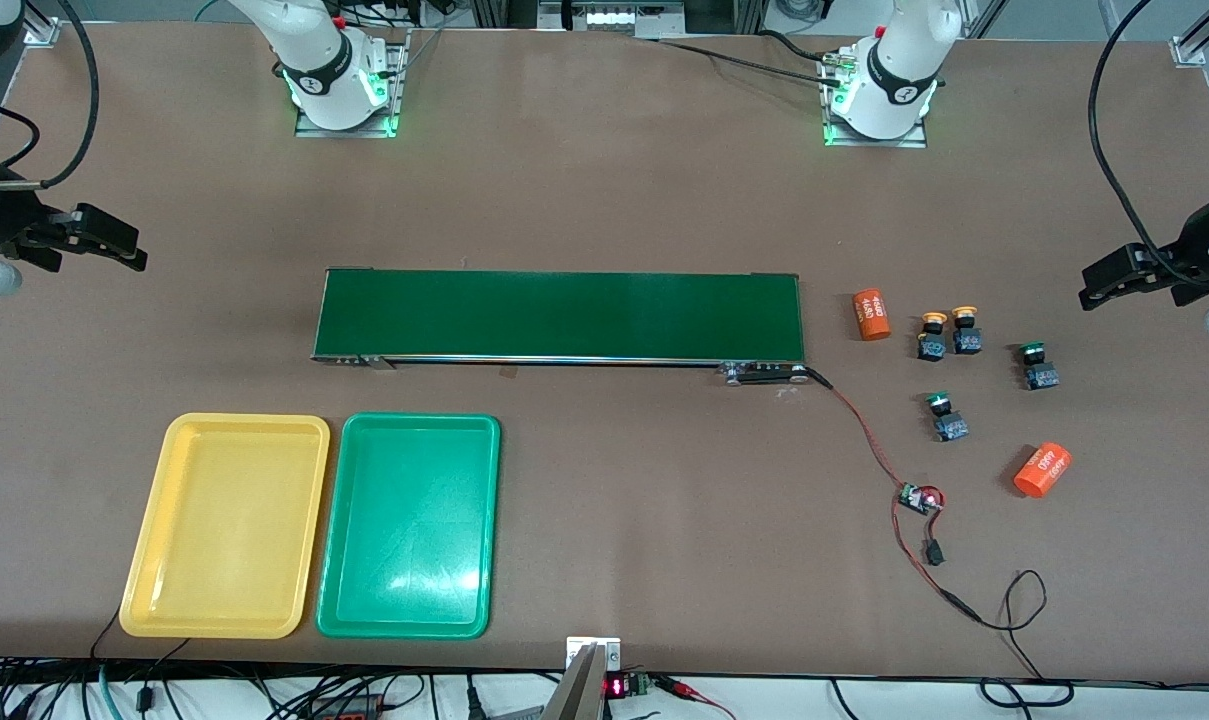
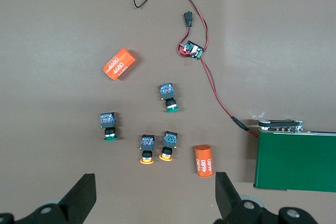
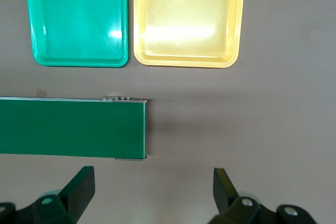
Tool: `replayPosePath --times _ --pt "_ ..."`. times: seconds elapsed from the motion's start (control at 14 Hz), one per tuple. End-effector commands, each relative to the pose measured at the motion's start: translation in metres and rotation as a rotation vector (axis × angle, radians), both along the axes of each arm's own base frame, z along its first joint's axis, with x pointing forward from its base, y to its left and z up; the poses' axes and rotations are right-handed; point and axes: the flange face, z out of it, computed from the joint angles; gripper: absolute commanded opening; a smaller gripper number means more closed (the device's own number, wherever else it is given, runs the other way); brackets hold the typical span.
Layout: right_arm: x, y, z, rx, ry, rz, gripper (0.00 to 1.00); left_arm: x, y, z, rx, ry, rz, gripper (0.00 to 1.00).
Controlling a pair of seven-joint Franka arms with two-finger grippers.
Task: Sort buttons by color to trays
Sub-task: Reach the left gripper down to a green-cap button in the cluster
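Two yellow-capped buttons (image 1: 932, 335) (image 1: 966, 330) stand side by side near the conveyor's end at the left arm's end of the table. Two green-capped buttons (image 1: 1036, 365) (image 1: 944, 415) lie a little nearer the front camera. All show in the left wrist view: yellow (image 2: 147, 149) (image 2: 168, 146), green (image 2: 108, 126) (image 2: 169, 97). My left gripper (image 1: 1114, 280) (image 2: 155, 203) is open and empty, up beside the buttons. The yellow tray (image 1: 226, 525) (image 3: 189, 19) and green tray (image 1: 409, 525) (image 3: 79, 19) lie empty side by side. My right gripper (image 1: 114, 245) (image 3: 154, 192) is open, empty, waiting.
A long dark-green conveyor belt (image 1: 559, 315) (image 2: 296, 158) (image 3: 73, 128) crosses the table's middle. Two orange cylinders (image 1: 872, 314) (image 1: 1043, 469) lie among the buttons. A red-black wire with a small circuit board (image 1: 919, 498) runs from the conveyor toward the front edge.
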Motion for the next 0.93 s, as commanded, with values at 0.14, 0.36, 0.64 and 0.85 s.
replayPosePath --times 0.14,0.36,0.64,0.85 --pt "-0.008 -0.009 0.004 -0.007 0.01 -0.001 1.0 -0.006 0.004 0.004 -0.009 0.008 -0.005 1.0" --pt "-0.008 -0.009 0.004 -0.007 0.01 0.001 1.0 -0.002 -0.006 0.003 -0.013 0.002 -0.019 1.0" --pt "-0.008 -0.009 0.003 -0.008 0.008 -0.001 1.0 0.011 -0.024 -0.042 -0.147 0.094 -0.077 1.0" --pt "-0.008 -0.009 0.003 -0.007 0.008 -0.001 1.0 0.046 -0.025 -0.134 -0.172 0.203 -0.074 1.0"
